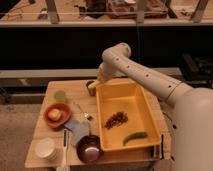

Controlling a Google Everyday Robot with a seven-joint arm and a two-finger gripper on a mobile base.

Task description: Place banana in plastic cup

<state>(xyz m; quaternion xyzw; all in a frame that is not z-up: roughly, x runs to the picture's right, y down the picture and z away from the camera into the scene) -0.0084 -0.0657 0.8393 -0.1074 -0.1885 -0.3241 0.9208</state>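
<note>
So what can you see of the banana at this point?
The banana can't be seen; the small pale yellow piece is the tip of the gripper, which is shut. The gripper hangs above the table's far edge, beside the dark metal cup and right of the pale green plastic cup.

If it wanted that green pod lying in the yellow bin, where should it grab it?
Probably across the middle of the green pod, straight down: it lies flat and narrow by the front wall of the bin, which blocks a sideways approach. The end effector, shut, is at its back left corner, by the metal cup.
</note>
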